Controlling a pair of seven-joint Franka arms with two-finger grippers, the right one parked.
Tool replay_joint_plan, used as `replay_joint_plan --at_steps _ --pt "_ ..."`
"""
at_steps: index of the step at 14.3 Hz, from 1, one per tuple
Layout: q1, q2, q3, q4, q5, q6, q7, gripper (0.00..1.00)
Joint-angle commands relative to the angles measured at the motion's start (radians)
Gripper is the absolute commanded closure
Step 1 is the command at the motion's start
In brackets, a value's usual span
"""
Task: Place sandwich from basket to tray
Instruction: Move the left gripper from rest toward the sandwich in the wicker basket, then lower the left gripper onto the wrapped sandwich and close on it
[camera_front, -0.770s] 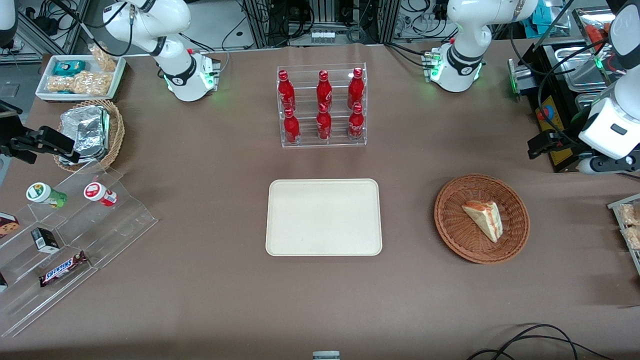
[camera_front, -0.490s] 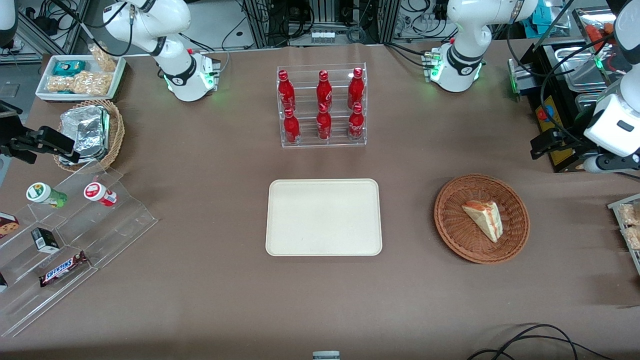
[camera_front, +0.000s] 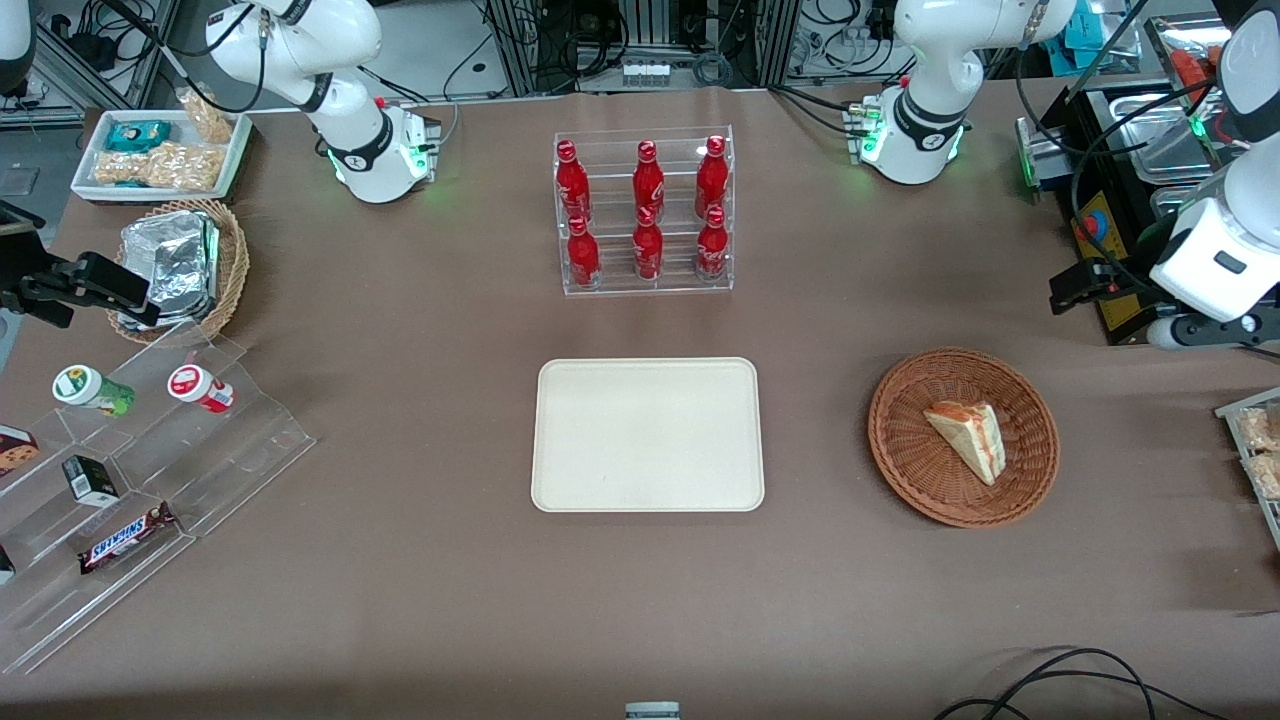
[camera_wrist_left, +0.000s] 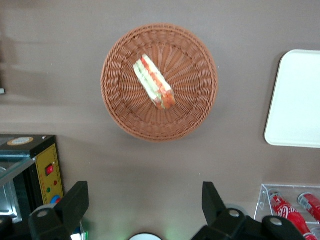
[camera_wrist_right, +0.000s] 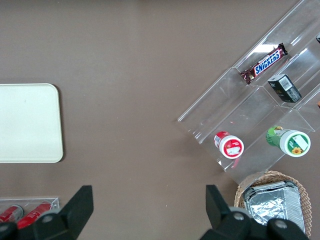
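The left arm's tool (camera_wrist_left: 145, 210) is held high above the brown counter (camera_front: 400, 560), its two dark fingers (camera_wrist_left: 74, 200) spread wide and gripping nothing. It hangs farther from the front camera than the round reddish-brown woven basket (camera_front: 905, 470), toward the working arm's end of the counter, near a black box with a yellow panel (camera_front: 1100, 240). From the basket's centre the tool (camera_front: 1075, 290) lies at about one o'clock in the front view. The height and the spread fingers suggest an approach stance, with nothing taken yet.

The small triangular wedge of pale bread with red-orange and green filling (camera_front: 968, 436) lies inside the basket (camera_wrist_left: 120, 115), near its centre, on one of its narrow sides, so that the layered cut edge (camera_wrist_left: 154, 82) is seen from the wrist camera. A grasp across the wedge's flat faces is judged likely to need a descent and perhaps a wrist turn.

The large flat cream-beige rectangular tray (camera_front: 560, 480) rests at nine o'clock from the basket, well apart from it and bare, so that a plain sideways carry is offered. At twelve o'clock from the tray, a clear rack of red bottles (camera_front: 645, 215) stands out of that path.
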Motion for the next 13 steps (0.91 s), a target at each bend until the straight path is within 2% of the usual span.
replay_joint_plan --at_steps 1,4,7,9,11,13 --pt "-0.007 0.020 0.002 -0.022 0.022 -0.014 -0.003 0.00" --pt "-0.004 0.031 0.004 -0.151 0.028 0.111 -0.006 0.00" --pt "0.000 0.041 0.005 -0.326 0.027 0.355 -0.086 0.00" --pt "0.002 0.086 0.005 -0.394 0.027 0.494 -0.241 0.00" --pt "0.000 0.156 0.005 -0.395 0.027 0.593 -0.474 0.00" --pt "0.002 0.202 0.005 -0.394 0.027 0.662 -0.602 0.00"
